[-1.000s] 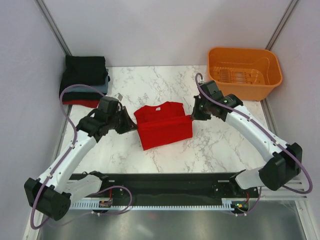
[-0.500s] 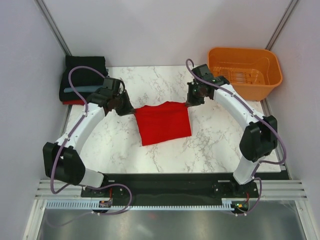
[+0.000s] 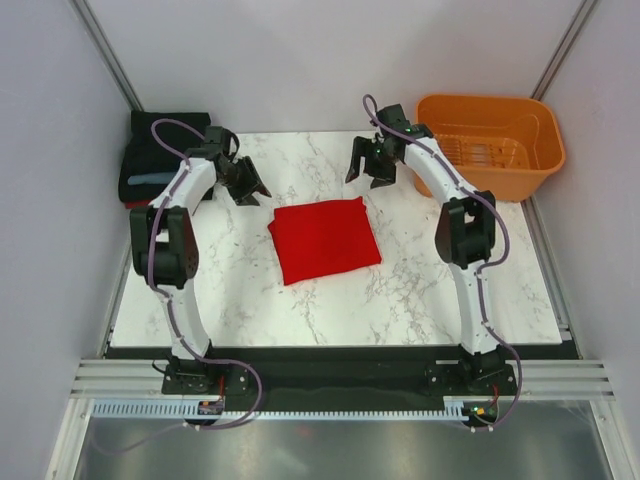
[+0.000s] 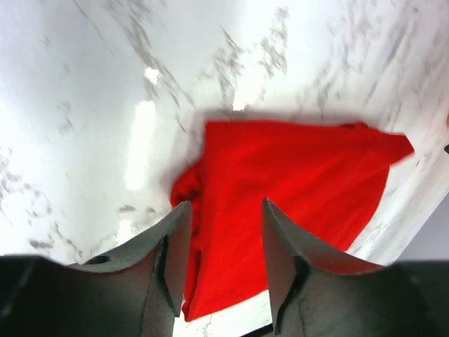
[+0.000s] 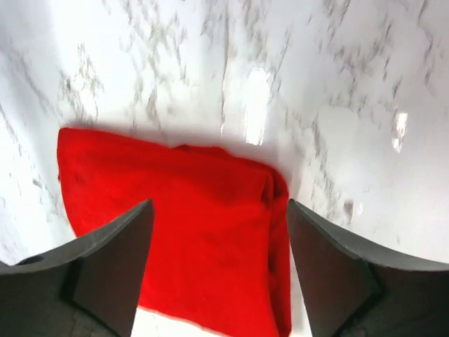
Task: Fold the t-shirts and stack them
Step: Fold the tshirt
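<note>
A bright red t-shirt [image 3: 325,239] lies folded into a rough square in the middle of the marble table, also filling the left wrist view [image 4: 295,189] and the right wrist view [image 5: 175,225]. Folded t-shirts, black on top with blue and red edges, form a stack [image 3: 165,160] at the far left. My left gripper [image 3: 262,193] hovers open just beyond the red shirt's far left corner, holding nothing. Beyond the far right corner my right gripper [image 3: 368,180] stands open wide and empty.
An orange plastic basket [image 3: 490,143] stands at the far right corner, close to the right arm's forearm. Grey walls enclose the table on the left, back and right. Both arms reach toward the back along the table's sides.
Both grippers carried the shirt's near edge away from me to finish the fold, then let go and opened. The arms now reach farther back, and the shirt lies flat.
</note>
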You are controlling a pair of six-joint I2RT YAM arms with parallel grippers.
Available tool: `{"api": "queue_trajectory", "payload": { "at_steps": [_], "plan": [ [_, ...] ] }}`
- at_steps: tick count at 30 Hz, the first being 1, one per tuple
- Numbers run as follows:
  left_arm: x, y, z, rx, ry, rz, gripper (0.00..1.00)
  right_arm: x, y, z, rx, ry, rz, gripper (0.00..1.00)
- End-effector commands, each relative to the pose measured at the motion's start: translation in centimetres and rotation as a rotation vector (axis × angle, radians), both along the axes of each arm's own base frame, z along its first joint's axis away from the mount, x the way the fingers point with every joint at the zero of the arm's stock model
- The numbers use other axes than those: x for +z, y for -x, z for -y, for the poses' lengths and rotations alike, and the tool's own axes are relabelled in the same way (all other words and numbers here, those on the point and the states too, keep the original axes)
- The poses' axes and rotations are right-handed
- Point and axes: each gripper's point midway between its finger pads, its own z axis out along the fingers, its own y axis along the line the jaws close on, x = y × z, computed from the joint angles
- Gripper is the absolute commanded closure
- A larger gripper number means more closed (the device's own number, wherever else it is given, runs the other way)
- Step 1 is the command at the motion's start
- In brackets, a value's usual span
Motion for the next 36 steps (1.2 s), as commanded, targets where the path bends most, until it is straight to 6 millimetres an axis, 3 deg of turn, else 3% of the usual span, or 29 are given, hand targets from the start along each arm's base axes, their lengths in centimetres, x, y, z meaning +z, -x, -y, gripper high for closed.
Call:
{"api": "queue_trajectory", "payload": {
  "at_steps": [1, 2, 3, 4, 5, 6, 7, 8, 9, 10, 11, 12, 13, 14, 15, 16, 17, 18, 22, 23, 24, 26, 30, 31, 36],
  "plan": [
    [-0.7, -1.5, -0.3, -0.049, 0.047, -0.068, 0.47, 1.0, -1.4, 0.6, 0.007, -0.021, -0.011, 0.14],
    [-1.0, -1.1, -0.4, -0.047, 0.03, -0.084, 0.46, 1.0, -1.2, 0.7, 0.02, -0.008, -0.006, 0.13],
    [-0.8, -0.9, -0.6, -0.041, 0.011, -0.071, 0.45, 3.1, -1.0, 1.2, 0.013, -0.001, 0.042, 0.13],
    [-0.5, 0.0, -1.0, -0.029, -0.03, -0.059, 0.45, 0.9, 0.5, 2.3, -0.004, 0.047, -0.007, 0.13],
    [0.1, -0.4, -1.1, -0.023, -0.037, -0.005, 0.44, 1.5, 0.1, 2.5, -0.013, 0.046, 0.049, 0.13],
    [0.4, 0.0, -1.1, -0.018, -0.038, 0.017, 0.44, 1.6, 2.0, 3.3, -0.022, 0.063, 0.044, 0.13],
    [-1.1, 1.6, -1.2, -0.006, -0.041, -0.016, 0.44, 1.7, 2.5, 4.0, -0.038, 0.089, 0.056, 0.12],
    [0.5, 1.9, -1.1, 0.0, -0.035, 0.046, 0.44, 2.0, 2.8, 4.2, -0.045, 0.087, 0.08, 0.12],
    [0.7, 1.7, -1.0, 0.009, -0.028, 0.089, 0.44, 1.6, 5.0, 4.9, -0.058, 0.092, 0.061, 0.12],
    [-0.9, 3.3, -0.9, 0.019, -0.027, 0.061, 0.44, 1.9, 5.3, 5.2, -0.07, 0.088, 0.092, 0.11],
    [-0.4, 3.7, -0.8, 0.029, -0.025, 0.089, 0.45, 3.6, 6.3, 5.5, -0.087, 0.071, 0.13, 0.11],
    [-0.3, 3.4, -0.4, 0.033, -0.016, 0.136, 0.45, 1.2, 8.4, 6.2, -0.092, 0.091, 0.076, 0.1],
    [-2.2, 4.9, -0.2, 0.031, -0.015, 0.103, 0.45, 1.3, 8.9, 6.3, -0.096, 0.082, 0.102, 0.06],
    [-2.2, 5.2, 0.0, 0.029, -0.008, 0.119, 0.45, 2.9, 10.0, 6.6, -0.101, 0.062, 0.146, 0.02],
    [-2.1, 4.8, 0.6, 0.027, 0.009, 0.155, 0.45, 0.3, 12.5, 7.0, -0.104, 0.066, 0.091, 0.02],
    [-3.2, 5.5, 0.8, 0.027, 0.005, 0.143, 0.45, 0.6, 12.9, 6.8, -0.105, 0.035, 0.132, 0.02],
    [-3.4, 5.4, 1.0, 0.028, 0.002, 0.155, 0.44, 2.2, 14.1, 6.5, -0.092, -0.016, 0.176, 0.02],
    [-3.6, 5.5, 1.6, 0.029, -0.003, 0.165, 0.44, -0.2, 16.6, 6.9, -0.088, -0.016, 0.125, 0.02],
    [-4.9, 4.8, 2.2, 0.058, -0.06, 0.269, 0.43, -1.4, 21.8, 6.7, -0.078, -0.08, 0.116, 0.02],
    [-5.2, 4.7, 2.1, 0.066, -0.073, 0.267, 0.42, -0.6, 22.7, 6.9, -0.082, -0.096, 0.148, 0.02],
    [-6.1, 4.7, 2.1, 0.076, -0.085, 0.248, 0.42, -2.1, 24.6, 7.2, -0.076, -0.093, 0.117, 0.02],
    [-6.9, 4.4, 2.2, 0.088, -0.078, 0.24, 0.42, -1.1, 26.0, 7.3, -0.082, -0.135, 0.157, 0.02],
    [-8.6, 3.9, 2.8, 0.102, -0.067, 0.205, 0.42, -1.7, 28.5, 7.4, -0.061, -0.165, 0.163, 0.02],
    [-9.5, 4.0, 2.8, 0.106, -0.076, 0.184, 0.42, -1.8, 28.8, 7.4, -0.055, -0.162, 0.16, 0.02],
    [-9.9, 3.5, 3.4, 0.106, -0.082, 0.17, 0.43, -2.3, 29.5, 7.5, -0.041, -0.165, 0.159, 0.02]
  ]
}}
